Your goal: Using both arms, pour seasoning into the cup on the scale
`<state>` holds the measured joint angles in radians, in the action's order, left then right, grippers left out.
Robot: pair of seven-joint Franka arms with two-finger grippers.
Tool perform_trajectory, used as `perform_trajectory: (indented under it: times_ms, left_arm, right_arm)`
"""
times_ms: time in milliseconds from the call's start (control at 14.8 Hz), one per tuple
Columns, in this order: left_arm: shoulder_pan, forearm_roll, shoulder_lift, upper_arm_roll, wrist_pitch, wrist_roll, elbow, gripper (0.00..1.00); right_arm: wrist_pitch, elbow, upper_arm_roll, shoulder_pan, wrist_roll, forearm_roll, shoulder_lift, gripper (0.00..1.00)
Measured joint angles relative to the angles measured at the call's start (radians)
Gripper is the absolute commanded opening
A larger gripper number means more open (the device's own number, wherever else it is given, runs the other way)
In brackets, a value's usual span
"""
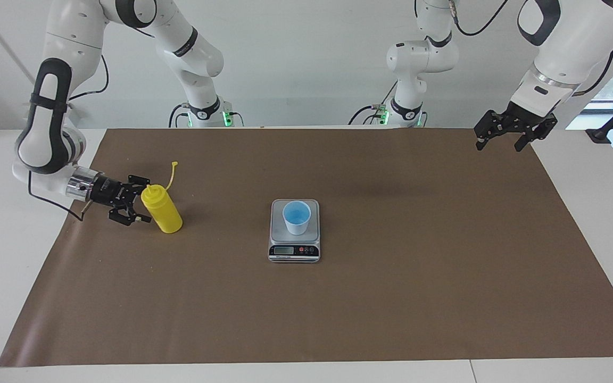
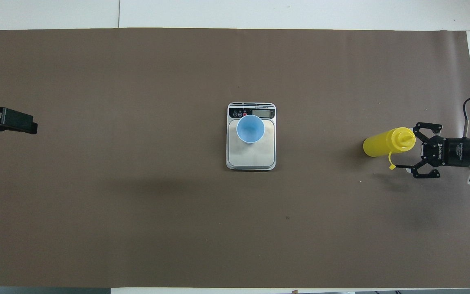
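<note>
The yellow seasoning bottle [image 1: 163, 210] stands upright on the brown mat toward the right arm's end, its cap strap [image 1: 172, 173] sticking up; it also shows in the overhead view [image 2: 386, 143]. My right gripper [image 1: 136, 201] [image 2: 416, 150] lies level and open right beside the bottle's upper part, its jaws spread to either side of the shoulder, not closed on it. The blue cup [image 1: 296, 217] [image 2: 250, 129] stands on the scale [image 1: 294, 251] [image 2: 251, 157] at the mat's middle. My left gripper [image 1: 514, 133] [image 2: 6, 120] hangs open and empty, raised over the mat's edge at the left arm's end.
A brown mat [image 1: 391, 298] covers most of the white table. The scale's black panel with display and buttons [image 2: 251, 111] faces away from the robots. Nothing else stands on the mat.
</note>
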<state>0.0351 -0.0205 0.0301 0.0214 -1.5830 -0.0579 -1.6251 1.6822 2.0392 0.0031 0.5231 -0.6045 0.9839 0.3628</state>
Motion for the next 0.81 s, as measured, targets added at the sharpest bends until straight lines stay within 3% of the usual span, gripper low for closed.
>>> perform_trajectory:
  times_ms: [540, 810]
  left_arm:
    - [0.000, 0.000, 0.000, 0.000, 0.000, 0.000, 0.000, 1.00]
    - [0.000, 0.000, 0.000, 0.000, 0.000, 0.000, 0.000, 1.00]
  right_arm:
    - [-0.153, -0.115, -0.001, 0.086, 0.001, -0.160, -0.017, 1.00]
    - [-0.217, -0.205, 0.003, 0.081, 0.001, -0.270, -0.092, 1.00]
